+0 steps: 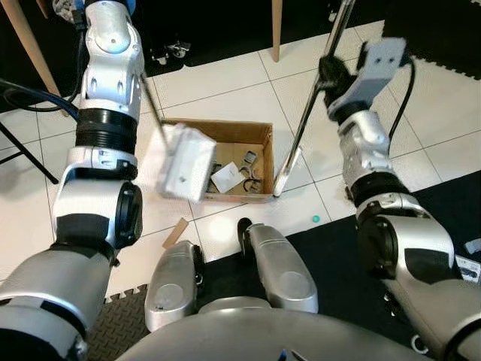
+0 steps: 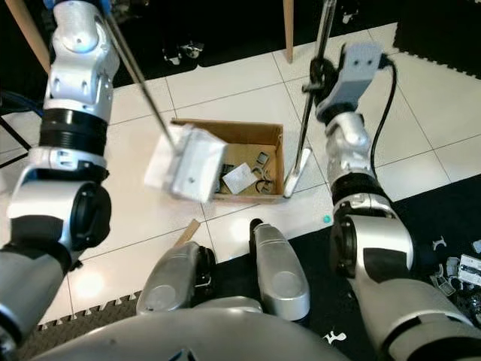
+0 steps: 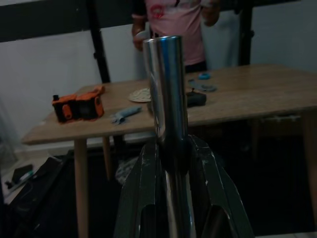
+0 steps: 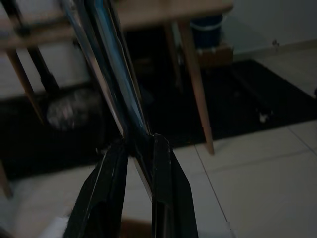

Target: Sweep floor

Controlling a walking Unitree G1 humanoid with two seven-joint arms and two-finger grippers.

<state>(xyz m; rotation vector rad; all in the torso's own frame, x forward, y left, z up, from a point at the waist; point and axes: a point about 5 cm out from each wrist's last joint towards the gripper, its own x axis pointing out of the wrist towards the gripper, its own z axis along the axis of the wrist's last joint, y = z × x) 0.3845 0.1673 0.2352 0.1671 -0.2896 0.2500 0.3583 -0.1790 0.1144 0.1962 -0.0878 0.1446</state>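
A white dustpan (image 1: 184, 163) is being held tilted over the left end of an open cardboard box (image 1: 225, 134) by the left gripper (image 3: 171, 163), whose black fingers (image 3: 143, 193) are being kept closed around the dustpan's shiny metal handle (image 3: 166, 94); the pan is being blurred by motion in both eye views. A broom (image 1: 307, 113) with a long silver pole is being gripped high on its shaft by the right gripper (image 4: 136, 148), the fingers being clamped on either side of the pole (image 4: 106, 64). The broom's pale head (image 1: 286, 171) is being rested on the white tiled floor (image 1: 225, 83), just beside the right wall of the box. Inside the box, a white paper scrap (image 1: 227, 177) and some small dark bits are being collected. A strip of cardboard (image 1: 176, 232) is lying on the tiles in front of the box, near the robot's silver legs, and a small teal object (image 1: 316, 219) is lying at the edge of the black foam mat (image 1: 331, 256). In the left wrist view, a wooden table (image 3: 237, 94) carrying an orange tool (image 3: 78, 104) is being shown, with a person in a pink shirt (image 3: 178, 25) standing behind it.
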